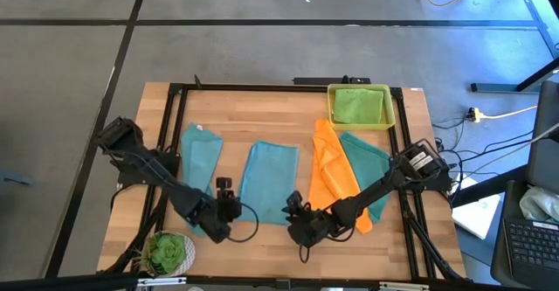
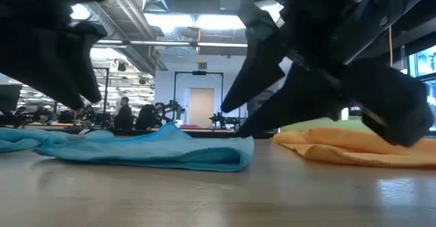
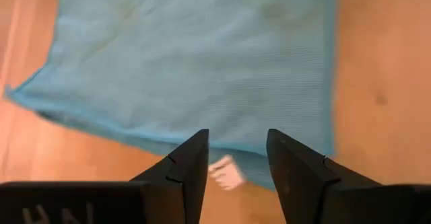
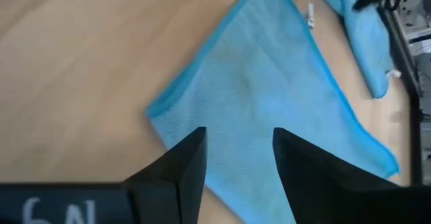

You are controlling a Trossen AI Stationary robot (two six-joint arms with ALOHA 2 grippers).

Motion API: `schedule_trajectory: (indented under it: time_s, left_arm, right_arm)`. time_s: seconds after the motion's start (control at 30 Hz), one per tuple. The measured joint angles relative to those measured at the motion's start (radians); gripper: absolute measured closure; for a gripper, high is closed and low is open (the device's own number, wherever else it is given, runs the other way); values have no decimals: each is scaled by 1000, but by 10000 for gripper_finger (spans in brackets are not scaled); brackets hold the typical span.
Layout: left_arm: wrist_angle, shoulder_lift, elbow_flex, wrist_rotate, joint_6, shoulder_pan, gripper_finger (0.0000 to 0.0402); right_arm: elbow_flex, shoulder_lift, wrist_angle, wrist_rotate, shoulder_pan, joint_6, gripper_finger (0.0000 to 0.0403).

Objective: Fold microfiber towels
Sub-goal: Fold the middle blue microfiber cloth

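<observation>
Both hands over middle blue towel, nothing held.
Left hand (image 1: pixel 229 205) and right hand (image 1: pixel 293 211) fingers apart, hovering at near corners of blue towel (image 1: pixel 268 180) flat mid-counter (image 1: pixel 262 107).

Middle towel (image 1: pixel 269 182) flat on table (image 1: pixel 262 107), another towel (image 1: pixel 199 151) left, two overlapping towels (image 1: pixel 336 173) right, tray (image 1: pixel 332 107) behind them

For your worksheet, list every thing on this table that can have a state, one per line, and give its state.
Middle light blue towel: spread flat, between both grippers.
Left light blue towel: lying rumpled near the table's left edge.
Orange towel: loosely folded, overlapping the teal towel.
Teal towel: partly under the orange towel.
Lime green towel: folded inside the tray.
Yellow tray: holding one towel.
Left gripper: open, empty.
Right gripper: open, empty.
</observation>
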Motion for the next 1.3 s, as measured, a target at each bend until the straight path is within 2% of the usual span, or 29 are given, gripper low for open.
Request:
schedule_trajectory:
  time_s: [0.17, 0.4, 0.67, 0.9, 1.1, 1.3]
  left_arm:
    - [0, 0, -5, -1, 124, -61, 257]
    - [10, 12, -13, -12, 269, -96, 257]
    - [73, 106, -14, 34, 491, -97, 257]
    - [187, 161, -14, 30, 619, -79, 257]
    - [184, 163, -14, 19, 627, -65, 270]
    - [167, 165, -15, 17, 626, -61, 315]
  right_arm:
    - [-32, 0, -10, -147, 0, 34, 231]
    - [-37, 0, 14, -145, 0, 44, 231]
    - [-37, 0, 33, -142, -1, 64, 231]
    - [-37, 0, 32, -142, -2, 105, 231]
    - [-37, 0, 18, -142, -2, 138, 231]
    - [-37, 0, -10, -142, -3, 162, 231]
